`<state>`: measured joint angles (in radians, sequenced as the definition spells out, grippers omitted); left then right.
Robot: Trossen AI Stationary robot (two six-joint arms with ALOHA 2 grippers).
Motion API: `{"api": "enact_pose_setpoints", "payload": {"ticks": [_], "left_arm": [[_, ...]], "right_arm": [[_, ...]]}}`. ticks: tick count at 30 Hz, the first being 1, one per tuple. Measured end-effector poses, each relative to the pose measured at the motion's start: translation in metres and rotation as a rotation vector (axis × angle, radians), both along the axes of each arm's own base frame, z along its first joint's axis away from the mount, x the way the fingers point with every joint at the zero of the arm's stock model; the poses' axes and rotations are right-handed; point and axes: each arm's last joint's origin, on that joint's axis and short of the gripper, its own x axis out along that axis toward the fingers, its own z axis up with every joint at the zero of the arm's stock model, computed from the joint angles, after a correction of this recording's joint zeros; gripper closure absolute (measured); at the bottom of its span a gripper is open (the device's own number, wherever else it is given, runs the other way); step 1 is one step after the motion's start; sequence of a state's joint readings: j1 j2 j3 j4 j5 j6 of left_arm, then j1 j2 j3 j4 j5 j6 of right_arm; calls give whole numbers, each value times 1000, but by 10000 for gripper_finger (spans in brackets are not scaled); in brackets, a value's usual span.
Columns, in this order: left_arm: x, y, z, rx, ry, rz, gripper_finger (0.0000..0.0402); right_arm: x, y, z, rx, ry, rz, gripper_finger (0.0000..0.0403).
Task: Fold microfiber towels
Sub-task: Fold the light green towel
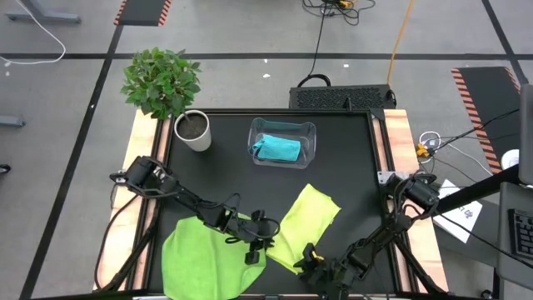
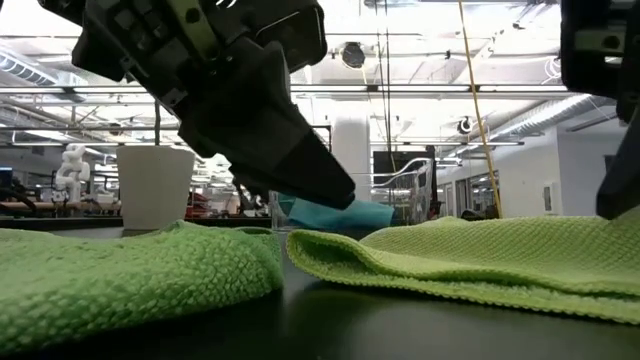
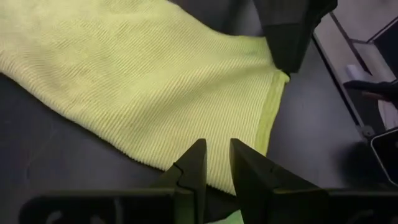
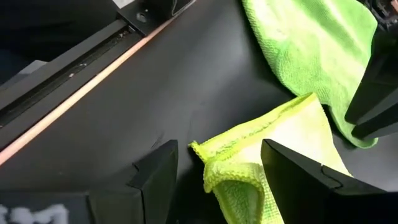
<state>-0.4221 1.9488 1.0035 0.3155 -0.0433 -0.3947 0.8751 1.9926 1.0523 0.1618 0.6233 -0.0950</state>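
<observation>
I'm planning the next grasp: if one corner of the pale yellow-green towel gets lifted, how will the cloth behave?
The pale yellow-green towel would probably droop and trail: its corner between the right hand fingers already curls over itself. It looks light, lying thin on the table. Its ribbed weave should pinch without slipping.

The bright green towel [image 1: 204,258] runs off the high view's bottom edge, partly under the left arm.
</observation>
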Motion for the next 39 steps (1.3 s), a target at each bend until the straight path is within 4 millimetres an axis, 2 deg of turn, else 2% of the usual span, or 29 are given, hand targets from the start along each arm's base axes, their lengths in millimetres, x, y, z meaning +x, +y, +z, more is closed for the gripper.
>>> {"api": "enact_pose_setpoints", "payload": {"ticks": [8,18,22,29,30,35,39], "left_arm": [[-1,-5,-7,-2,13,-4,330],[-3,-4,-20,8,79,30,330],[-2,-4,-22,11,83,29,330],[-3,-4,-22,15,85,13,330],[-3,-4,-22,15,85,9,330],[-3,-4,-22,29,82,-10,330],[-6,-5,-20,120,72,-111,330]], "right_arm": [[4,-6,-2,-18,20,-19,181],[18,-20,-3,-7,81,11,190],[21,-24,-5,-10,90,1,232],[23,-28,-6,-16,95,-10,382],[23,-28,-6,-17,95,-11,392],[23,-28,-2,6,90,-33,389],[19,-28,7,7,62,-56,399]]}}
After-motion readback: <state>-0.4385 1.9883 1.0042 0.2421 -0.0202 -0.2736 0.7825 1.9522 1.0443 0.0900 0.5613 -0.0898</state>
